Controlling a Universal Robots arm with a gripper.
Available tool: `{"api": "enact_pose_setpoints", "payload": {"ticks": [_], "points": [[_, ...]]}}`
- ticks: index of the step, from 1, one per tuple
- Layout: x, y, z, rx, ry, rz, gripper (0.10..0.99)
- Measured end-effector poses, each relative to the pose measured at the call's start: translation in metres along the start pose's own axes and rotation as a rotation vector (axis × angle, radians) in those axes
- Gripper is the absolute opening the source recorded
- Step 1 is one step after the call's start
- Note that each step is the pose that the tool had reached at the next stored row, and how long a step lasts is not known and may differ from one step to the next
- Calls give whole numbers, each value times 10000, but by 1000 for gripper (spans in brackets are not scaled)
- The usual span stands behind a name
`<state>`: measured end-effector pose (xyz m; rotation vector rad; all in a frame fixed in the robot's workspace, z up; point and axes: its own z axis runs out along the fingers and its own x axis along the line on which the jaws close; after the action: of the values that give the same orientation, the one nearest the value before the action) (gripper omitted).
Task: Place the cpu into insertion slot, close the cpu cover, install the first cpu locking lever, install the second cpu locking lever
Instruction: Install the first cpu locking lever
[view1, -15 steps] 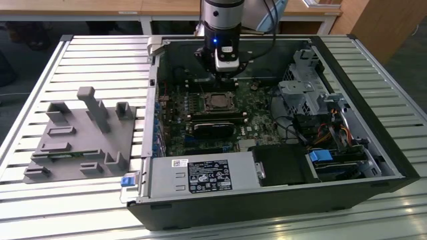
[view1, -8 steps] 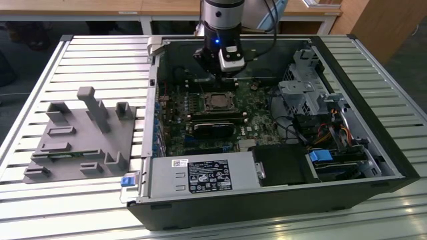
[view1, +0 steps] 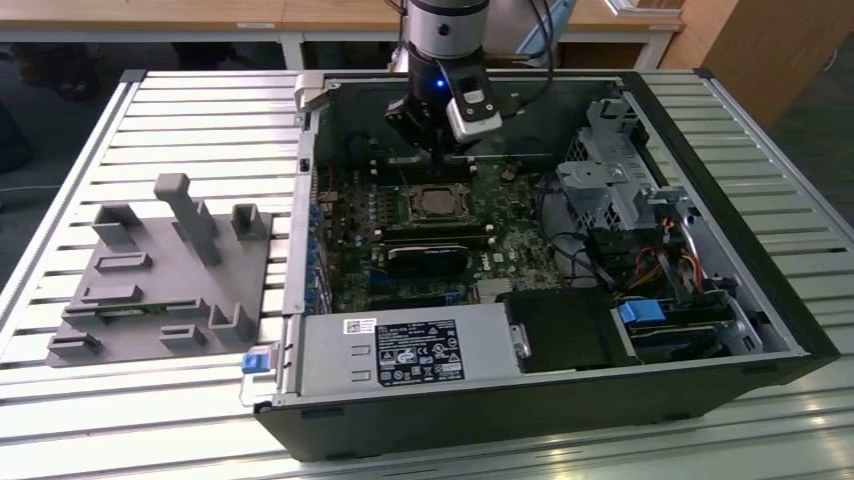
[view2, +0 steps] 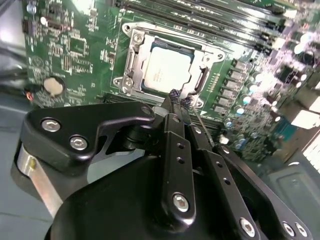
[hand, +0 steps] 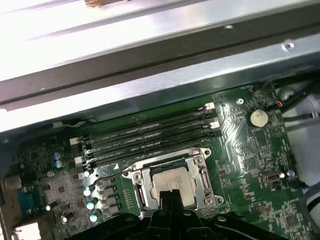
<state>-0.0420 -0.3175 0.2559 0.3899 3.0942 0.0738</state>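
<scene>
The cpu (view2: 167, 70), a pale silvery square, lies flat in the insertion slot (view2: 125, 82) on the green board. The cpu cover (view2: 131, 60), a silver frame, lies down around the chip, whose face shows through the cut-out. In the first wrist view the cpu (hand: 172, 182) and cover (hand: 145, 180) sit just beyond my black fingertips. My gripper (view2: 176, 100) is shut, its tips pressed together at the socket's near edge. A thin metal lever rod (view2: 205, 132) runs beside the fingertips. In the exterior view the gripper (view1: 441, 150) hangs just behind the socket (view1: 434, 203).
Long black memory slots (hand: 145, 135) run along the socket's far side, under the case wall (hand: 150, 65). A coin battery (hand: 258, 118) sits on the board. A black block (view1: 427, 262), a power supply (view1: 407, 355) and a drive cage (view1: 614, 190) fill the case. A grey fixture (view1: 160, 280) stands outside it.
</scene>
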Motion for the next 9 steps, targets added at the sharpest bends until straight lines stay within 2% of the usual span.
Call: {"api": "enact_pose_setpoints", "payload": {"ticks": [9], "points": [[0, 0, 0, -26, 81, -1628, 110]]}}
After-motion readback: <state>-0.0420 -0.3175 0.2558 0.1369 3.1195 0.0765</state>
